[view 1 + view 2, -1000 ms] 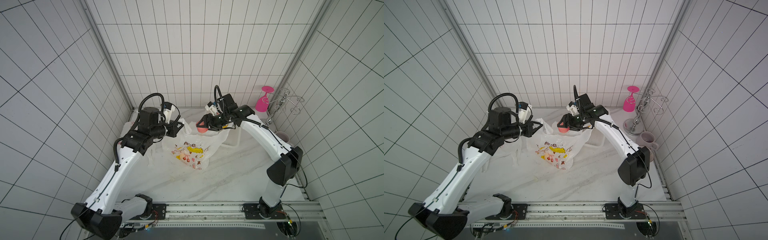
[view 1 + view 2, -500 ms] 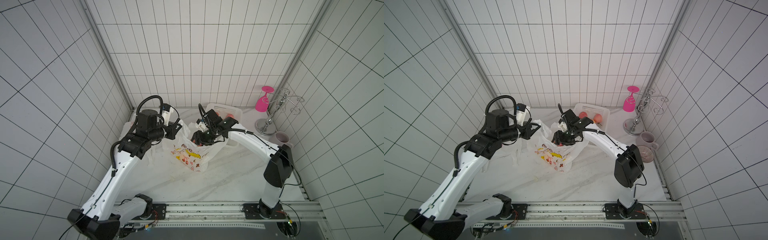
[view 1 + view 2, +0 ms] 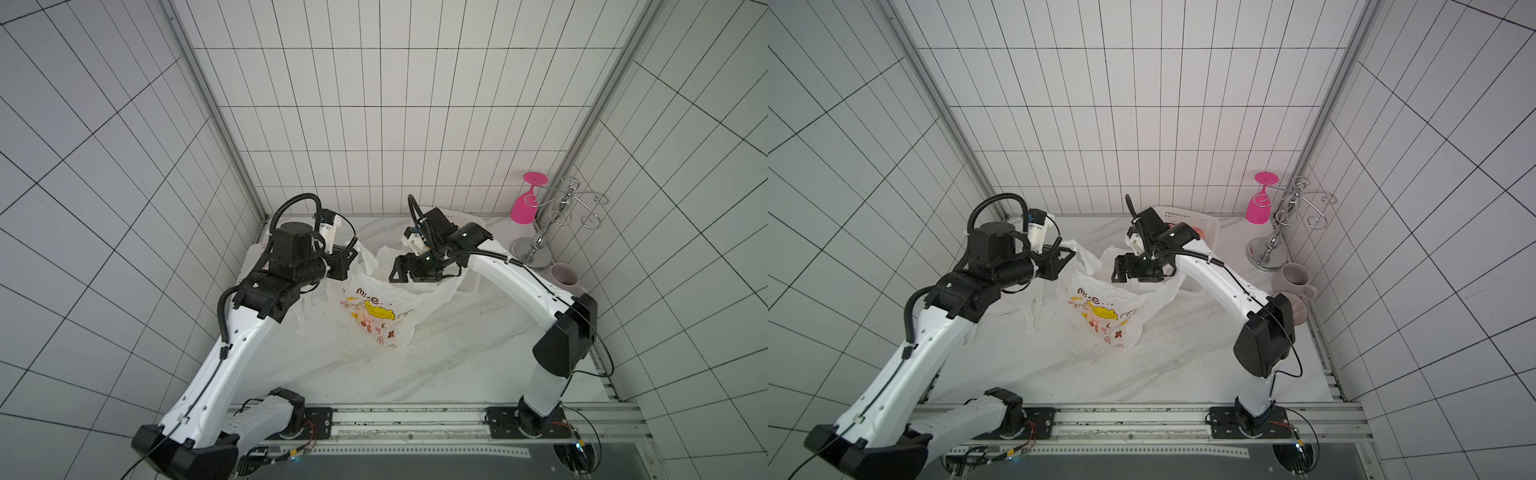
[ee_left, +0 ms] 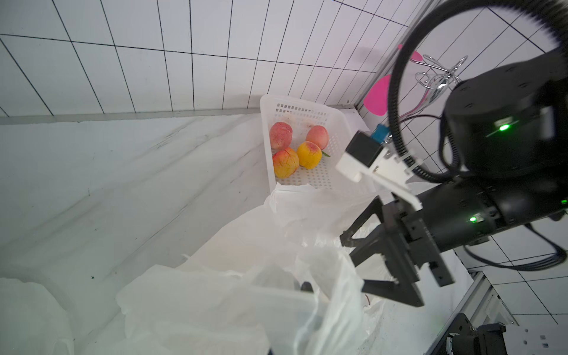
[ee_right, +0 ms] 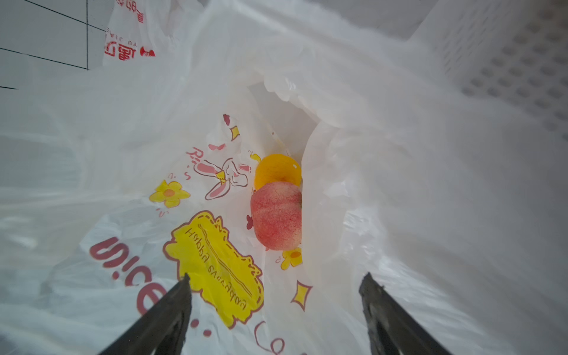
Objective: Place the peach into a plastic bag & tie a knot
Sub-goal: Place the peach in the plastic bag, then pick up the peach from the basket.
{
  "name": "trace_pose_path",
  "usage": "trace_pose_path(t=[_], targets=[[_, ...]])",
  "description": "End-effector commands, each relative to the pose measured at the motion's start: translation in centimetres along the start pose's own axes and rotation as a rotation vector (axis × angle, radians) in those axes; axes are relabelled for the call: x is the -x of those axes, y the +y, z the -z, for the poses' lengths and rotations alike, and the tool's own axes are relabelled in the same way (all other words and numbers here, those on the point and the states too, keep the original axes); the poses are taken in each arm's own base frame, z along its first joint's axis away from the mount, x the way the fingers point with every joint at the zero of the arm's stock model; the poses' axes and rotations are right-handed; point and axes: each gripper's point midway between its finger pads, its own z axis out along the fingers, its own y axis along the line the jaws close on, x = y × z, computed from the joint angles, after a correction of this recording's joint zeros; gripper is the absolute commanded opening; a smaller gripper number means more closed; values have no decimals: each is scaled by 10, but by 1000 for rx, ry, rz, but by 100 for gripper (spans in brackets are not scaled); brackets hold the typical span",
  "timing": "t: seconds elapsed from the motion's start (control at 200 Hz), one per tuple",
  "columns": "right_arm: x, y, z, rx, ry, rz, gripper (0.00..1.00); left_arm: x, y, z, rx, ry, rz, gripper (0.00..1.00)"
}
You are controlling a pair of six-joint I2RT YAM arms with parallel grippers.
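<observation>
The white plastic bag (image 3: 374, 307) (image 3: 1100, 307) with a cartoon print lies mid-table, its mouth held up. My left gripper (image 3: 351, 259) (image 3: 1065, 255) is shut on the bag's rim; in the left wrist view the bag film (image 4: 230, 292) hides its jaws. A pink-red peach (image 5: 276, 215) lies inside the bag against a yellow-orange one (image 5: 276, 170). My right gripper (image 5: 276, 275) (image 3: 397, 272) (image 4: 353, 262) hangs open just over the bag's mouth, with nothing between its fingers.
A white perforated basket (image 4: 267, 107) (image 3: 1208, 222) with several peaches (image 4: 281, 135) stands at the back, behind the right arm. At the back right are a pink glass (image 3: 525, 205) on a metal rack (image 3: 540, 237) and a mug (image 3: 1293, 278).
My right gripper carried the peach down into the bag, opened, and has drawn back toward the bag's mouth. The peach now lies in the bag. The left gripper kept its hold.
</observation>
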Motion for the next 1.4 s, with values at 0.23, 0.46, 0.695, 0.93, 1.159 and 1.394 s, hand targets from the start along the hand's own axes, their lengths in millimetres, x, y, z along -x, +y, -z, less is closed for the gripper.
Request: trace_pose_path(t=[0.23, 0.46, 0.695, 0.93, 1.159, 1.394], targets=[[100, -97, 131, -425, -485, -95, 82, -3, 47, 5, 167, -9, 89, 0], [120, -188, 125, -804, -515, -141, 82, 3, 104, 33, 504, -53, 109, 0], [124, -232, 31, -650, -339, -243, 84, 15, 87, 28, 410, -69, 96, 0], [126, -261, -28, -584, -269, -327, 87, 15, 69, 14, 296, -55, 97, 0], [133, -283, -65, -573, -255, -389, 86, 13, 63, 11, 267, -51, 91, 0], [149, -297, -75, -585, -274, -392, 85, 14, 57, 12, 245, -50, 82, 0]])
